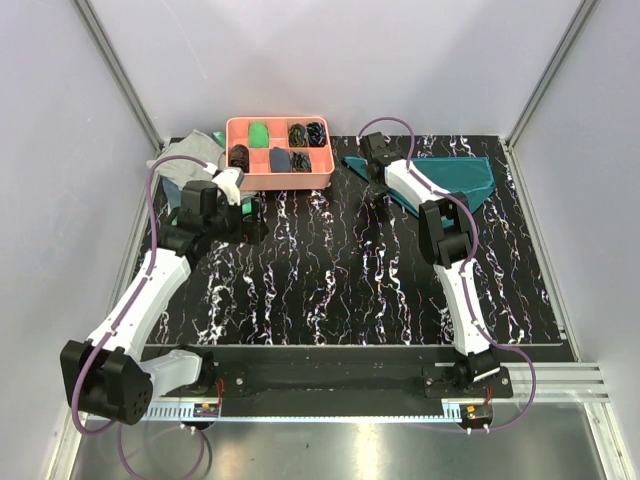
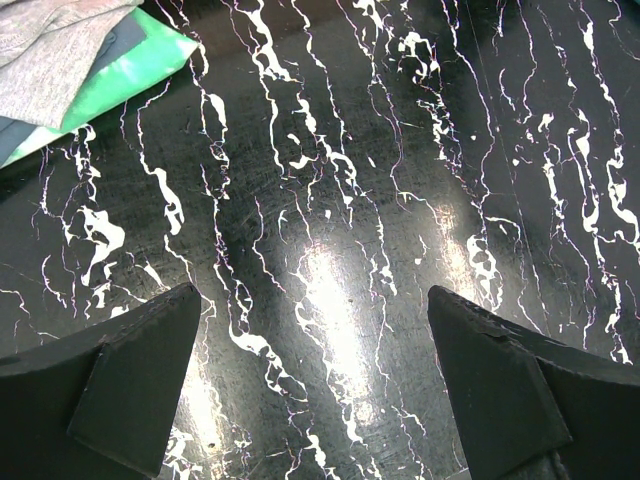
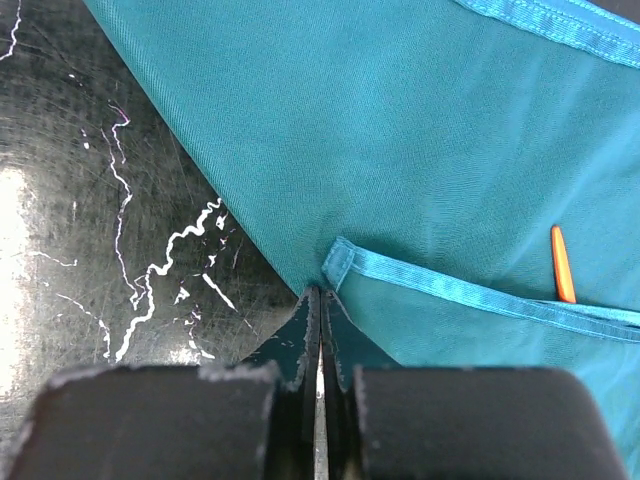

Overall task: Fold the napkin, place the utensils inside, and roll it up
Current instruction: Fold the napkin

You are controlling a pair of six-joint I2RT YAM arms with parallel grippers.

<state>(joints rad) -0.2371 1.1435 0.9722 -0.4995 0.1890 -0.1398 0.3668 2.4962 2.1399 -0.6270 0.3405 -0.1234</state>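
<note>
The teal napkin (image 1: 455,178) lies folded at the back right of the black marbled table; it fills most of the right wrist view (image 3: 400,130). My right gripper (image 1: 377,185) (image 3: 320,295) is shut at the napkin's folded left edge, beside a hemmed corner, pinching the fabric there. An orange fork tip (image 3: 562,262) peeks out from under the hemmed flap. The spoon is hidden. My left gripper (image 1: 252,222) (image 2: 312,292) hovers open over bare table at the left, with nothing between its fingers.
A salmon compartment tray (image 1: 285,181) with small items stands at the back centre. A grey cloth (image 1: 190,150) (image 2: 50,50) and a bright green cloth (image 2: 130,70) lie at the back left, near my left gripper.
</note>
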